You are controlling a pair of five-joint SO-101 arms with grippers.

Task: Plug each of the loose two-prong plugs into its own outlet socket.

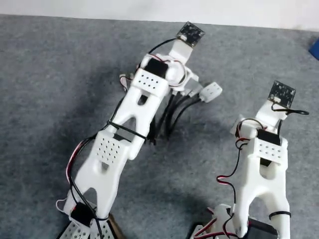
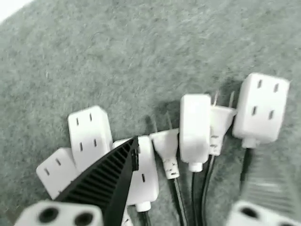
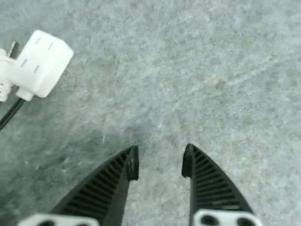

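Note:
A cluster of white outlet sockets and two-prong plugs on black cords lies on the grey carpet. In the left wrist view one loose plug (image 2: 164, 147) lies prongs-up in the middle, and a second plug (image 2: 221, 121) sits beside a white block (image 2: 195, 132). Sockets lie around them (image 2: 89, 134) (image 2: 261, 108). My left gripper (image 2: 197, 165) hovers open just above the cluster, one black finger (image 2: 110, 176) over a socket block. My right gripper (image 3: 160, 162) is open over bare carpet, apart from the outermost socket (image 3: 42, 63) (image 1: 211, 91).
The left arm (image 1: 144, 94) covers most of the cluster in the high view, with black cords (image 1: 172, 114) trailing toward the arms. The right arm (image 1: 269, 149) stands to the right. A blue object (image 1: 315, 49) sits at the far right edge. Open carpet lies all around.

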